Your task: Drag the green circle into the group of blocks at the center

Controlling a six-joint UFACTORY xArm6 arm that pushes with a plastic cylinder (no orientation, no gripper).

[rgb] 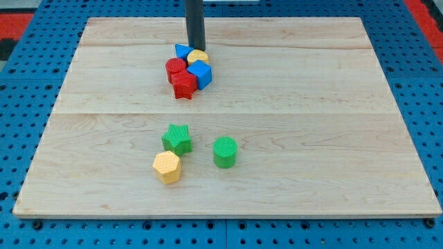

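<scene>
Camera view shows the green circle (pixel 225 151) standing on the wooden board (pixel 332 124) below its middle, toward the view's bottom, apart from every other block. Just to its left sits the green star (pixel 177 137), and below that star, touching or almost touching it, the yellow hexagon (pixel 167 167). Well apart from these, toward the view's top, a tight group is packed together: the red cylinder (pixel 176 68) and the red star (pixel 183 86) on the group's left, the blue cube (pixel 201 72) on its right, and a yellow block (pixel 198 56) and a blue block (pixel 183 50) behind them. My tip (pixel 196 48) holds nothing; the bare rod stands upright at the top edge of that group, against the yellow and blue blocks, far from the green circle.
</scene>
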